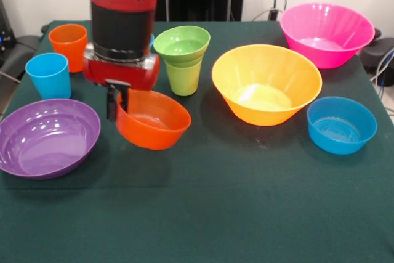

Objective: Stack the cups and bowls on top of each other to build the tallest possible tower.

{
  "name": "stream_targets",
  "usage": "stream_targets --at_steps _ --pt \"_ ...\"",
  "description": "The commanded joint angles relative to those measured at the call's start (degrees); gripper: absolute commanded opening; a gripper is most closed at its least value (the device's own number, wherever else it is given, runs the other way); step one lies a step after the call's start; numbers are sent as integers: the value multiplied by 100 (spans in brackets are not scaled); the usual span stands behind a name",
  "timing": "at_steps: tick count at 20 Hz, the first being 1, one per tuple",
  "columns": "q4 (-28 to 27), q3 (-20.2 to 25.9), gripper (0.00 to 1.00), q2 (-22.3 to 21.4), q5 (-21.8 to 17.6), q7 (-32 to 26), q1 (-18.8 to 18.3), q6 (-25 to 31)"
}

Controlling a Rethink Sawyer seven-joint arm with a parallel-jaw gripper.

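My gripper [117, 100] hangs from the red and black arm at centre left. Its black fingers [112, 101] are shut on the left rim of the medium orange bowl [157, 121], which looks tilted and slightly above the table. Just behind it, the small green bowl [181, 42] sits on the upright lime green cup [183, 77]. The orange cup [69, 44] and the light blue cup [49, 75] stand upright at the far left. A thin blue sliver shows behind the arm; I cannot tell what it is.
The large purple bowl [46, 137] lies at the left, close to the gripper. The yellow-orange bowl [266, 84] is at centre right, the pink bowl [326, 34] at the back right, and the medium blue bowl [341, 124] at the right. The table has a dark green cloth [215, 214].
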Motion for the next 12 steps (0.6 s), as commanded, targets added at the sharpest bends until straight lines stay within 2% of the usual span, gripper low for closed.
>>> stream_targets --at_steps 1,7,12 --pt "521 946 0 -554 30 -1450 -415 1015" --pt "931 1679 0 -863 240 -1688 -1091 1230" --pt "910 2077 0 -952 372 -1536 -1270 1456"
